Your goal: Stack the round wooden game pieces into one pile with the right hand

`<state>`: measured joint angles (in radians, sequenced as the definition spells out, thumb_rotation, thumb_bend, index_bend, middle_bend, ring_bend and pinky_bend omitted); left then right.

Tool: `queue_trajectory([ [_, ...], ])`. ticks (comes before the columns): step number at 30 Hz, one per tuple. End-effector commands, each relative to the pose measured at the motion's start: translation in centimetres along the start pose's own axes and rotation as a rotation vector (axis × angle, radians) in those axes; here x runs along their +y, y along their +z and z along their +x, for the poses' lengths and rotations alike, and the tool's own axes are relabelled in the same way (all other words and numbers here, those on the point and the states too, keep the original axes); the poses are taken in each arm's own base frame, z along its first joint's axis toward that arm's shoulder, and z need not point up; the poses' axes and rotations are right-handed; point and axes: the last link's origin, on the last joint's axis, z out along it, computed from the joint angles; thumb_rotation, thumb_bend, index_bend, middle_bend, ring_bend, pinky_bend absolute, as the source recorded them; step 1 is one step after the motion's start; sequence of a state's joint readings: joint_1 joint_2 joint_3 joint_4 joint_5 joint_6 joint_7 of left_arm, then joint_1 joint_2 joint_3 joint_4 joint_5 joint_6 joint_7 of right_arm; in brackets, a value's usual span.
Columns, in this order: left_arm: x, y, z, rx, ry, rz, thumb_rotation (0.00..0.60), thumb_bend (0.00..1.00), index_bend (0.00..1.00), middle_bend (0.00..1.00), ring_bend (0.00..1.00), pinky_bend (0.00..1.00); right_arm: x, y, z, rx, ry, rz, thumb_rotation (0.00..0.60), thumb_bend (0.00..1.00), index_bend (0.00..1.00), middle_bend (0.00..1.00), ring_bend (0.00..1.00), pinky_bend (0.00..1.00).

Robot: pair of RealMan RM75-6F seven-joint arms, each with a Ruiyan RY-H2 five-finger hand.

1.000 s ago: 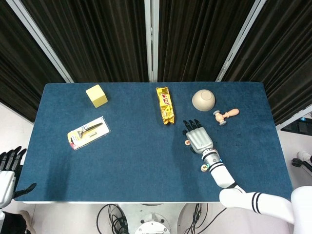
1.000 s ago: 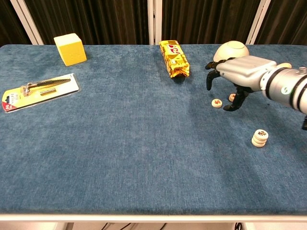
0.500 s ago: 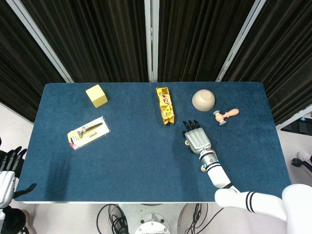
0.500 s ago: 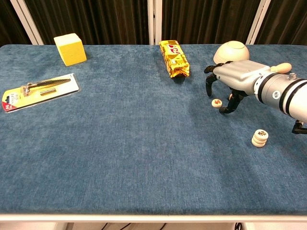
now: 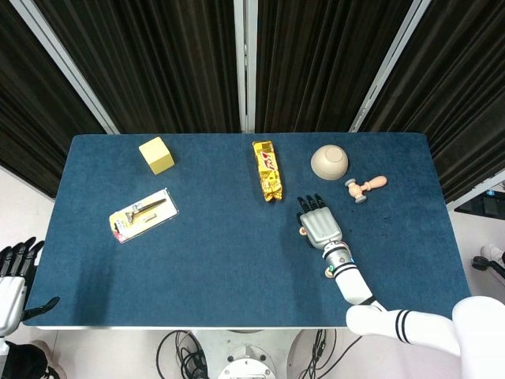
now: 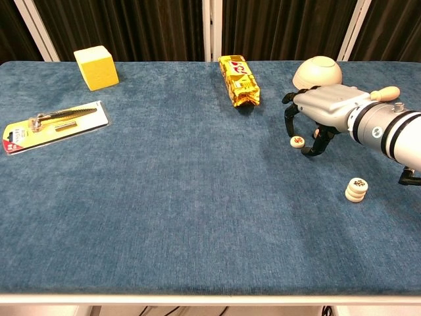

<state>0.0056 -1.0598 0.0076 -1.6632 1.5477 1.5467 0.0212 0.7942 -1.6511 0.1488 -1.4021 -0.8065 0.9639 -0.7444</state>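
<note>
My right hand [image 6: 320, 113] is palm down over the table [image 6: 184, 197], fingers arched and apart, their tips lowered around a single round wooden piece [image 6: 297, 141]. Thumb tip sits just beside that piece on its right; the other fingertips come down behind and to its left. Cannot tell from either view whether any tip is actually touching it, and nothing is pinched or lifted. A second loose piece appeared a second ago beside the thumb in the chest view; it is now hidden behind my fingers, so I cannot place it. Change over the last second: the hand has lowered slightly and closed a little, so the thumb that stood clear of the piece is now close beside it. The piece itself has not moved. The started pile [image 6: 356, 190], a few discs high, stands well apart toward my near right, untouched. From the head view the hand [image 5: 318, 222] covers most of the piece, only an edge [image 5: 302, 231] showing at its left. My judgement: this is the closing-in step before a pinch, and the stack is only partly built. Left hand [image 5: 11, 276] hangs off the table's near-left corner, fingers loosely apart, holding nothing. Also on the table: yellow block [image 6: 96, 66], snack packet [image 6: 239, 80], carded tool [image 6: 54, 124], upturned bowl [image 6: 316, 70], wooden stamp [image 5: 365, 187].
</note>
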Motion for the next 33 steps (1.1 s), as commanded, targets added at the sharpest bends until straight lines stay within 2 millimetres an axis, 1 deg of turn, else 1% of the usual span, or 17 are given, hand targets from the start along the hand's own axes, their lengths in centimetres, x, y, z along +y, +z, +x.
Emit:
queue_trajectory([
  [1, 0.0, 0.0, 0.0, -0.001, 0.001, 0.001, 0.600, 0.08, 0.03, 0.00, 0.00, 0.00, 0.0, 0.0, 0.0, -0.002, 0.000, 0.001, 0.600, 0.25, 0.43, 0.06, 0.00, 0.00],
  [13, 0.0, 0.0, 0.0, 0.000, 0.001, -0.001, 0.600, 0.08, 0.03, 0.00, 0.00, 0.00, -0.1, 0.0, -0.1, 0.003, 0.003, 0.007, 0.600, 0.26, 0.47, 0.07, 0.00, 0.00],
  [24, 0.0, 0.0, 0.0, -0.002, 0.001, -0.002, 0.600, 0.08, 0.03, 0.00, 0.00, 0.00, 0.0, -0.1, 0.0, 0.007, 0.016, 0.008, 0.600, 0.31, 0.51, 0.08, 0.00, 0.00],
  [28, 0.0, 0.0, -0.1, -0.004, 0.000, -0.002, 0.600, 0.08, 0.03, 0.00, 0.00, 0.00, 0.4, -0.9, 0.5, 0.023, 0.020, 0.017, 0.600, 0.31, 0.51, 0.08, 0.00, 0.00],
  [33, 0.0, 0.0, -0.1, -0.005, -0.002, -0.002, 0.600, 0.08, 0.03, 0.00, 0.00, 0.00, 1.5, -2.6, 1.4, 0.052, 0.019, 0.032, 0.600, 0.31, 0.52, 0.08, 0.00, 0.00],
])
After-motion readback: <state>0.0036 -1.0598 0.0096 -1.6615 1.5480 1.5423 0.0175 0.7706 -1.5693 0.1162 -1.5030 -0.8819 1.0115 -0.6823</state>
